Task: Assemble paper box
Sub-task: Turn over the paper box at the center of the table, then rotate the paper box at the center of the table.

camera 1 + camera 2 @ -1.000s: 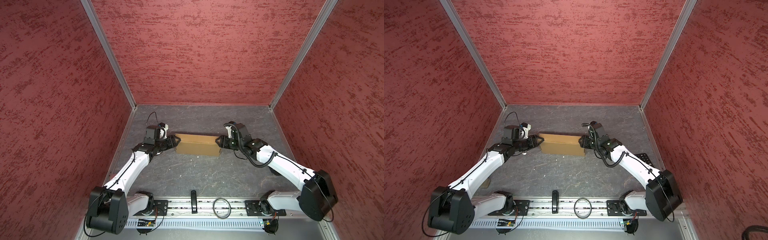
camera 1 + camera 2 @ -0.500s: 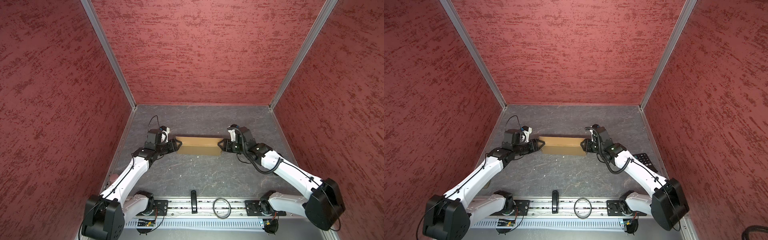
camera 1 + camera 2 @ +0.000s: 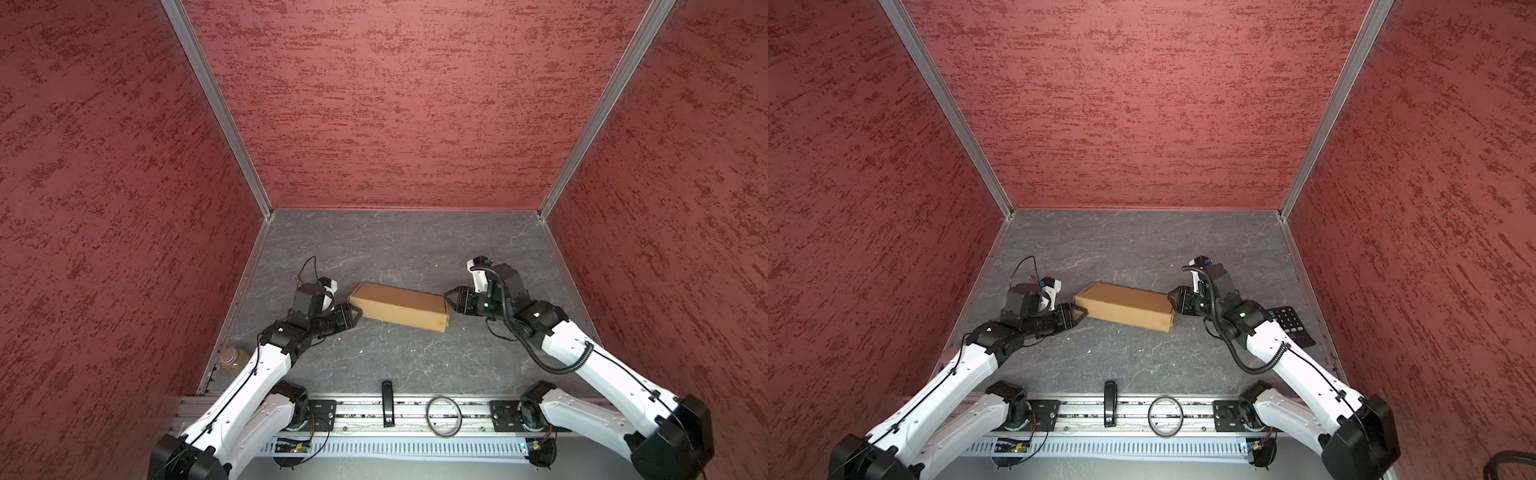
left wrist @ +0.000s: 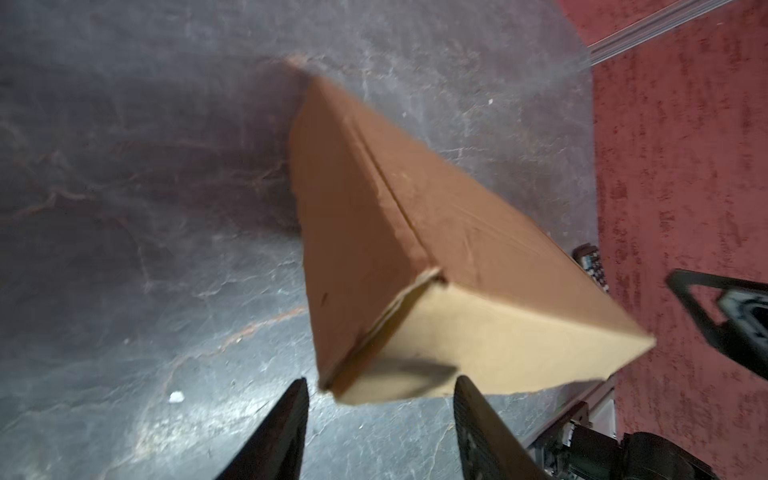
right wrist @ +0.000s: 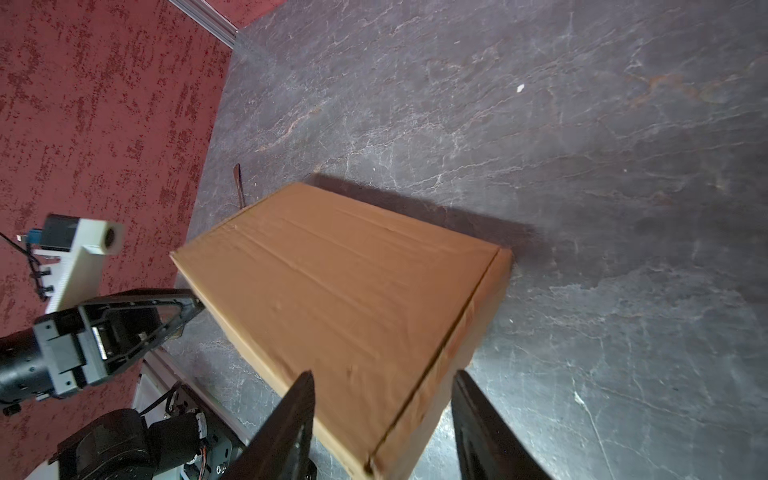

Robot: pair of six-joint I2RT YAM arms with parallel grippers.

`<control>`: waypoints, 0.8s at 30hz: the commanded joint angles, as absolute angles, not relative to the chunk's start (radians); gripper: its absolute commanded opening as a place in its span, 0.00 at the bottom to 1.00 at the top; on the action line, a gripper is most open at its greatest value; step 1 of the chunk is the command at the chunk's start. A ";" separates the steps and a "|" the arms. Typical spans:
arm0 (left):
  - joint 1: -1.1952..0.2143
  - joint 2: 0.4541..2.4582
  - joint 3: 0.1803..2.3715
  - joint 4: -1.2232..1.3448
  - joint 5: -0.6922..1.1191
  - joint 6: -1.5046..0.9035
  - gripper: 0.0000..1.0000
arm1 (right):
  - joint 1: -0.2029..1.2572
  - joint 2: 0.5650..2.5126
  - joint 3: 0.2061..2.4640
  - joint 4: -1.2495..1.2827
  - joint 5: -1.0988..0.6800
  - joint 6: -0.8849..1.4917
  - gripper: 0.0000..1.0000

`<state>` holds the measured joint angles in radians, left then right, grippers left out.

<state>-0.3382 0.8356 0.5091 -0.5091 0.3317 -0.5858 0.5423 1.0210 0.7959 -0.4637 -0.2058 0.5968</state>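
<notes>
Left gripper (image 3: 356,312) jaws apart, grasping nothing, tips just beside the left end of the paper box (image 3: 399,305). Box lies closed and skewed on the grey table (image 3: 395,365), between the two arms. Right gripper (image 3: 449,297) also spread, holding nothing, tips at the box's right end (contact unclear, wrist views blurred). Looks like the last step, box folded shut. Next move calls for backing both arms off without nudging it, then checking the end flap seam
</notes>
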 commanded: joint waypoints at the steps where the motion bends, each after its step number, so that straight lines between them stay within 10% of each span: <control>1: -0.372 0.800 0.487 -0.579 0.282 -0.634 0.57 | 0.546 1.029 0.853 -0.515 -0.167 0.573 0.56; 24: -0.331 0.997 0.669 -0.448 0.257 -0.575 0.64 | 0.546 1.103 0.770 -0.514 -0.178 0.596 0.50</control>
